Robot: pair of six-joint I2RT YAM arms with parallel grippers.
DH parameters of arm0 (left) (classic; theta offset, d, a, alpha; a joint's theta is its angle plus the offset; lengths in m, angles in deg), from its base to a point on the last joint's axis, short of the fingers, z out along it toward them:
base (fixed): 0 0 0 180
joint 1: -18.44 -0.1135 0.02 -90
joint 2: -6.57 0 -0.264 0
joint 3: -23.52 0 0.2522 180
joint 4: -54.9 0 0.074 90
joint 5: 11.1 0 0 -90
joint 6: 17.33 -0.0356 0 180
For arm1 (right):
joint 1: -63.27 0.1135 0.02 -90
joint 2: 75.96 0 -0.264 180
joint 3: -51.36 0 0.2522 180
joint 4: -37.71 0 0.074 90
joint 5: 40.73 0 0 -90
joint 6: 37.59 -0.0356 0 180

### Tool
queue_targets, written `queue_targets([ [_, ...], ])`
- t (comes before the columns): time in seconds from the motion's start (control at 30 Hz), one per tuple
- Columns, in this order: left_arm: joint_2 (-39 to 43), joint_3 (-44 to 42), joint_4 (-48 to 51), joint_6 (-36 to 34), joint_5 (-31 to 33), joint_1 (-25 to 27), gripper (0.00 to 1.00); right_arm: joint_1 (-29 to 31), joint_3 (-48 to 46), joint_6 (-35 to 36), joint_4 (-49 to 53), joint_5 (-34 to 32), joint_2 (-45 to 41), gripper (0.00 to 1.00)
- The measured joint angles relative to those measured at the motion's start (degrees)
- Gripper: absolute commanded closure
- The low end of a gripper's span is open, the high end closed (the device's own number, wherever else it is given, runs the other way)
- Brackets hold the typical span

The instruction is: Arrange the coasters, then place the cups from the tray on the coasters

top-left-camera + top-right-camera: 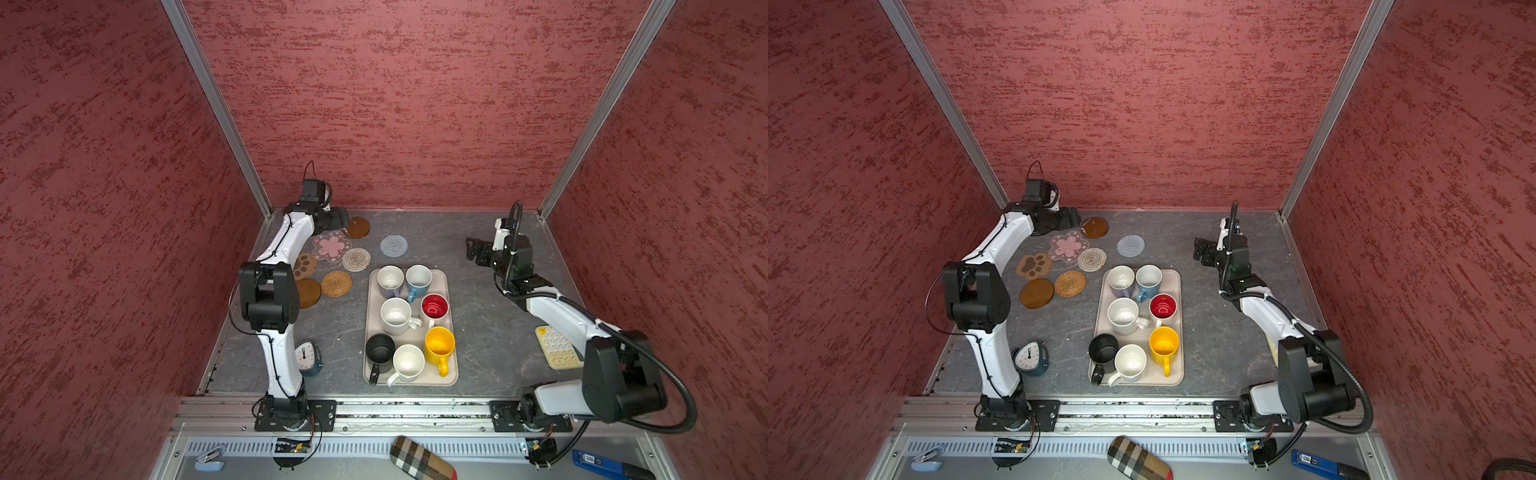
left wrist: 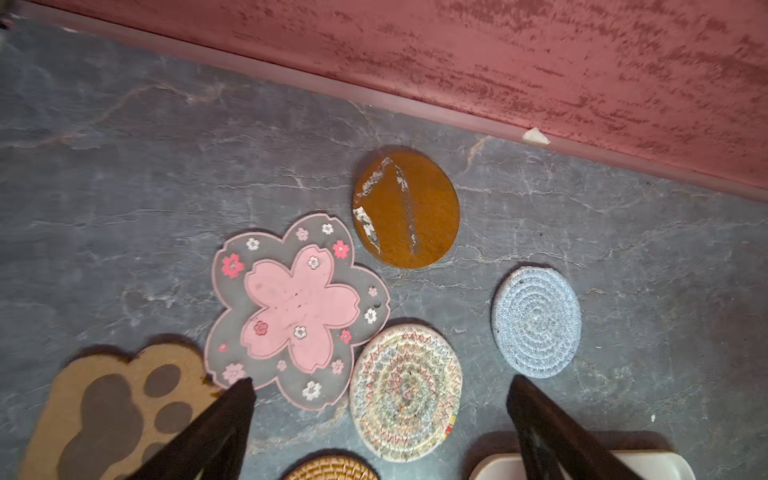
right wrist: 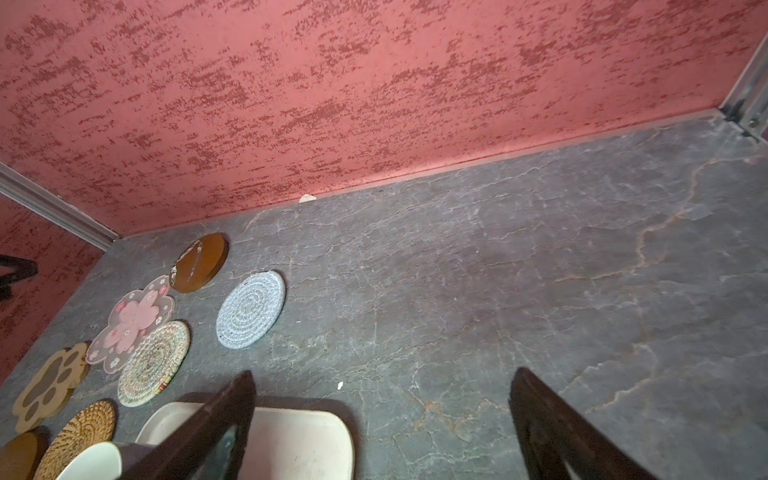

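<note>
- Left claw [image 2: 380, 380]: fingers apart, empty, near the pink flower-shaped mat [image 2: 297, 309].
- Right claw [image 3: 382, 372]: fingers apart, empty, over the grey marbled bench [image 3: 540, 270].
- Left arm [image 1: 282, 241] partly hides the tan paw-shaped mat [image 1: 306, 264]; right arm [image 1: 561, 316] partly hides the cream keypad calculator [image 1: 555, 347].
- Seven handled cups [image 1: 397, 316] stand on the beige rectangular tray [image 1: 428, 379].

A robot lab booth — red panels [image 1: 415, 104], aluminium posts [image 1: 216, 108], arms [image 1: 286, 239] bolted to a rail [image 1: 415, 409].

Far right: we find bare tabletop [image 1: 457, 237].
Far left: coasters [image 1: 331, 246] crowd us.
Middle: cups [image 1: 397, 316] fill the tray [image 1: 430, 377].
</note>
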Motion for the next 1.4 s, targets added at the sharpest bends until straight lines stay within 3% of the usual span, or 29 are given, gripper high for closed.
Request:
queue_targets([
  [0.27, -12.9, 9.9, 0.9, 2.1, -1.7, 0.7, 0.27, 0.7, 1.1, -0.4, -5.8, 1.8, 6.5, 0.04],
  [0.67, -29.5, 31.9, 4.6, 3.5, -0.6, 1.0, 0.31, 1.1, 1.0, -0.3, -10.7, 2.5, 7.3, 0.03],
  [1.1, -36.2, 39.3, 6.8, 5.3, -0.6, 1.5, 0.31, 2.1, 0.7, -0.3, -12.0, 3.4, 7.3, 0.03],
  [1.4, -37.5, 40.0, 6.6, 5.8, -1.4, 2.7, 0.34, 2.5, 0.7, -0.3, -12.0, 3.5, 7.4, 0.03],
])
